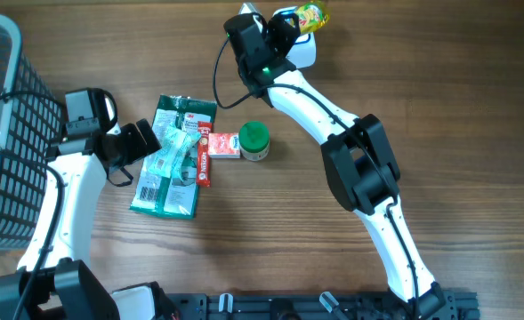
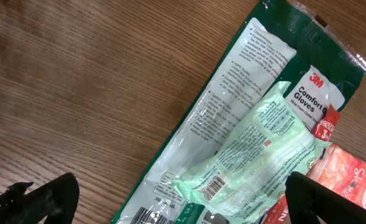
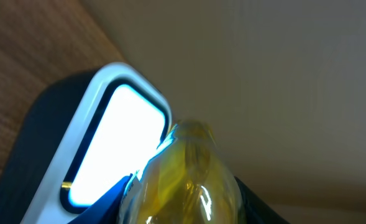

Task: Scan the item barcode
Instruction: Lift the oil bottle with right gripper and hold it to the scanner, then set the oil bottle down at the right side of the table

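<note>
My right gripper [image 1: 286, 25] is shut on a glossy yellow item [image 1: 312, 15], holding it up at the far edge of the table. In the right wrist view the yellow item [image 3: 183, 180] fills the space between the jaws, right beside the scanner [image 3: 108, 137] and its lit white window. From overhead the scanner [image 1: 302, 52] shows white, just below the item. My left gripper [image 1: 157, 145] hangs open over the pile of packets. Its dark fingers [image 2: 49, 196] straddle a green glove pack [image 2: 232, 112] and a pale green wipes packet [image 2: 257, 155] without touching either.
A grey mesh basket [image 1: 4, 133] stands at the left edge. A green-lidded jar [image 1: 254, 140], a small red-and-white box [image 1: 224, 145] and a red bar [image 1: 204, 162] lie beside the green glove pack [image 1: 168, 169]. A red packet [image 2: 350, 180] lies under the left gripper's right finger.
</note>
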You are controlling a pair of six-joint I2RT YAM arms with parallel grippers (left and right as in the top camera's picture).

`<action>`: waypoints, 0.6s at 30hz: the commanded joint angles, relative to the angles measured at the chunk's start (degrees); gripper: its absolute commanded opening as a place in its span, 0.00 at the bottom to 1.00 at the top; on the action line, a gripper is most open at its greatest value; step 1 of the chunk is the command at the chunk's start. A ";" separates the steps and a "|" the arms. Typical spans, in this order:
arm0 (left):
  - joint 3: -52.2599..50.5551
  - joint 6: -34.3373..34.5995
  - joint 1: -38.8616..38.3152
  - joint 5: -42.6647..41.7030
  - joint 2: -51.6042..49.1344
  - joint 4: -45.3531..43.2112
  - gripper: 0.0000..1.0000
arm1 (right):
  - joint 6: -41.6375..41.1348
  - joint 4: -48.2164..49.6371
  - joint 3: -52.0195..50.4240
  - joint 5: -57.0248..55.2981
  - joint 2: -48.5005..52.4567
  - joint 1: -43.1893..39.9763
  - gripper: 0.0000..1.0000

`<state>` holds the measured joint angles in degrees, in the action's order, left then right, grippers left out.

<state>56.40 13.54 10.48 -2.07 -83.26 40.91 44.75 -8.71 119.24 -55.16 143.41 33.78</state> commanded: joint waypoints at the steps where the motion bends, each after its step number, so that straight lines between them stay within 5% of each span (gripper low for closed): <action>1: -0.24 -1.16 -0.20 -0.46 -0.22 0.00 1.00 | 3.26 4.26 1.18 -4.39 -1.05 0.39 0.04; 6: -0.24 -1.16 -0.20 -0.46 -0.22 0.00 1.00 | 1.51 0.46 1.18 -5.68 -11.45 0.11 0.04; 11: -0.24 -1.16 -0.20 -0.46 -0.22 0.00 1.00 | -10.97 -17.33 1.18 -2.54 -22.75 0.09 0.04; 18: -0.24 -1.16 -0.20 -0.46 -0.22 0.00 1.00 | -34.49 -50.29 1.18 24.20 -34.01 -6.29 0.10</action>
<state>56.40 13.54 10.48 -2.09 -83.26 40.95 25.80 -51.44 120.16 -47.40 112.22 32.10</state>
